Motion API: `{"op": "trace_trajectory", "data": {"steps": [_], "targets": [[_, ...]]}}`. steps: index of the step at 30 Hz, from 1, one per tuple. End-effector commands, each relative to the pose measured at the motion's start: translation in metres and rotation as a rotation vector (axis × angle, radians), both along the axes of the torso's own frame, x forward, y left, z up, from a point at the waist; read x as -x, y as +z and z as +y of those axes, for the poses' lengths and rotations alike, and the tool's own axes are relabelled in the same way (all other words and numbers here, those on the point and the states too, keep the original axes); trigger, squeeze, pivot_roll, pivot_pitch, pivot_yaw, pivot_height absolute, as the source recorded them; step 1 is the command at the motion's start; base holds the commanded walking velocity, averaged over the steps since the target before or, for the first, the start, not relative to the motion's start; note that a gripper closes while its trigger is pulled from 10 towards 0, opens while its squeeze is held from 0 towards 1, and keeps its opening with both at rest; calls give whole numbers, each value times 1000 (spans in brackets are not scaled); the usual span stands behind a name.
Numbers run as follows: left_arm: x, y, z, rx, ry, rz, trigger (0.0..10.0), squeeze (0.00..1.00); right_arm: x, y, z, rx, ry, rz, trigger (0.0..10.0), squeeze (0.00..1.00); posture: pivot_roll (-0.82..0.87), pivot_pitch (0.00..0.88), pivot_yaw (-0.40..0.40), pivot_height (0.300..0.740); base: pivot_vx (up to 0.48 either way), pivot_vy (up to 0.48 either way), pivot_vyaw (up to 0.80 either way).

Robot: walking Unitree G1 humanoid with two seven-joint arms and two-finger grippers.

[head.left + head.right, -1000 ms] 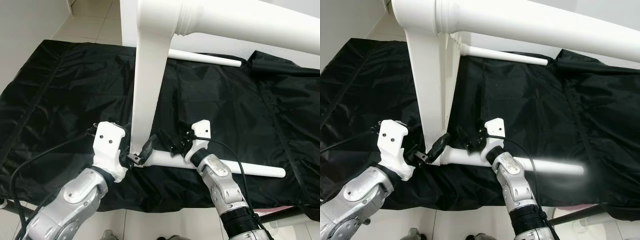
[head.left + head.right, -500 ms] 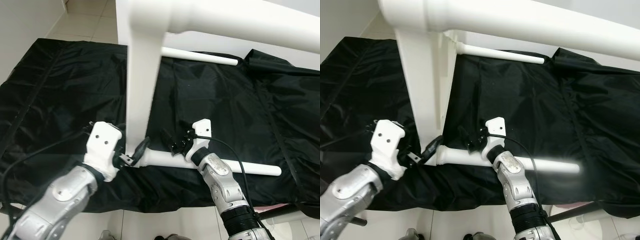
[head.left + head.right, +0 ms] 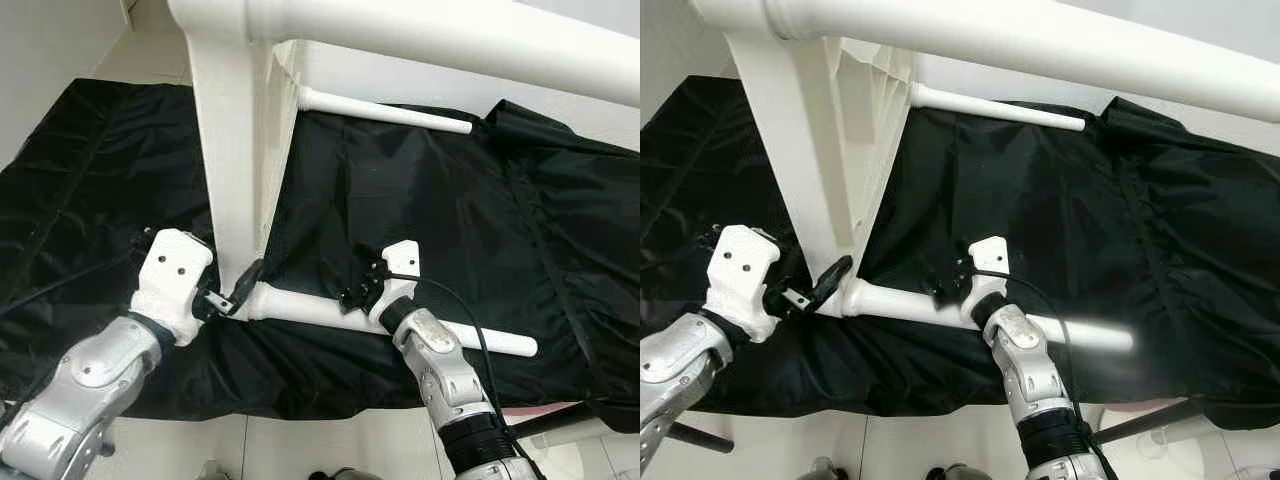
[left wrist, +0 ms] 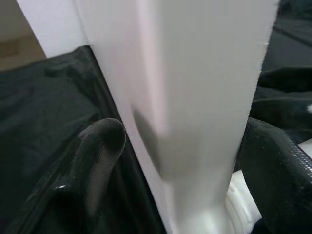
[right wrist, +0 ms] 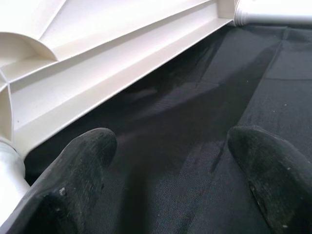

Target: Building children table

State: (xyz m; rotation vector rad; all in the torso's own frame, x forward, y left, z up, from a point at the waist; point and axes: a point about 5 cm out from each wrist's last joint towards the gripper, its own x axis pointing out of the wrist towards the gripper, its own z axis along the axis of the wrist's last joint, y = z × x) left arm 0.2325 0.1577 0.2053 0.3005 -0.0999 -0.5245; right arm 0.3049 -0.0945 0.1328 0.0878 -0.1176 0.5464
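Observation:
A white plastic children's table stands on its edge on the black cloth (image 3: pixel 450 220). Its tabletop (image 3: pixel 232 150) rises upright, with the ribbed underside (image 5: pixel 97 63) facing right. One leg (image 3: pixel 330 312) lies low along the cloth, another (image 3: pixel 450 30) juts out across the top of the view, and a third (image 3: pixel 390 110) points right at the back. My left gripper (image 3: pixel 233 291) is shut on the tabletop's lower edge (image 4: pixel 195 97), by the low leg's socket. My right gripper (image 3: pixel 358 290) is open low down beside the low leg, its fingers (image 5: pixel 83 161) apart above the cloth.
The black cloth covers a wide low surface whose front edge (image 3: pixel 300 405) runs just ahead of my arms. Pale tiled floor (image 3: pixel 300 445) lies below it, and a white wall (image 3: pixel 40 60) stands at the left.
The tabletop and its low leg have swung left with my left gripper, turning so the ribbed underside now shows. My right gripper has stayed about where it was.

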Motion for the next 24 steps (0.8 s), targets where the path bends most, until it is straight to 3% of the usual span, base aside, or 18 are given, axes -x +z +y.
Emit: {"op": "trace_trajectory", "data": {"steps": [1,6,7,8,11,18,24], "targets": [[-4,-2,12,2,50,18,10000,0,1,-9,-3,15,-6,37,10000,0,75,132,-101,740,0,0,0],[0,-2,8,52,30,44,10000,0,0,-8,-2,17,-5,35,10000,0,78,133,-102,740,0,0,0],[4,-2,-1,141,-3,71,10000,0,0,-8,-2,16,-5,35,10000,0,79,131,-102,740,0,0,0],[4,-2,-1,141,-3,71,10000,0,0,-8,-2,16,-5,35,10000,0,79,131,-102,740,0,0,0],[10,4,-15,355,-62,126,10000,0,0,-8,-2,15,-5,35,10000,0,78,133,-103,740,0,0,0],[12,9,-36,451,-23,114,10000,0,0,-9,-3,17,-8,37,10000,0,75,137,-103,740,0,0,0],[8,12,-42,447,22,78,10000,0,0,-9,-3,18,-10,40,10000,0,75,137,-102,740,0,0,0]]}}
